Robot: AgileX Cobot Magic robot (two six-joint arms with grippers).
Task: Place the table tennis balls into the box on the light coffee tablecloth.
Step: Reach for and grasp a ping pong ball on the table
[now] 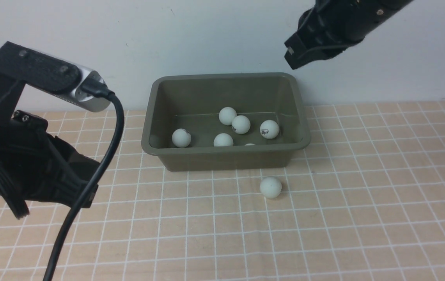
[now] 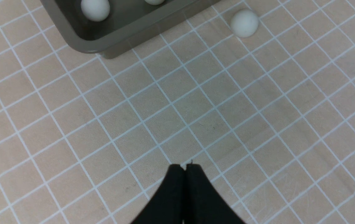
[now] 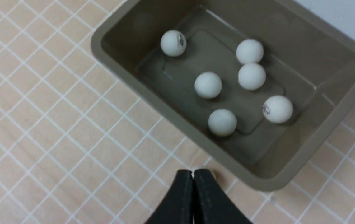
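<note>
Six table tennis balls (image 3: 208, 85) lie on the floor of the olive-green box (image 1: 150, 117), all white and matte. In the right wrist view two of them carry a small dark printed logo. Two balls toward the far wall sit touching or nearly touching, and the rest are spread apart. From the front, one ball is mostly hidden behind the near wall of the box.

The seventh ball (image 1: 271, 187) rests outside on the light coffee tablecloth (image 1: 362, 195), just in front of the near wall of the box, toward its right end and clear of the wall. The box stands upright on the cloth, its far side close to the white wall (image 1: 206, 35).

Right gripper (image 3: 193, 171) — jaws pressed together, tips meeting, nothing between them. In the front view it hangs raised above the far right corner of the box.

Left gripper (image 2: 185, 166) — jaws likewise closed tip to tip and empty. It hovers high over bare cloth to the left of the box, well apart from the loose ball. Its wrist view catches one corner of the box and the loose ball beyond.
</note>
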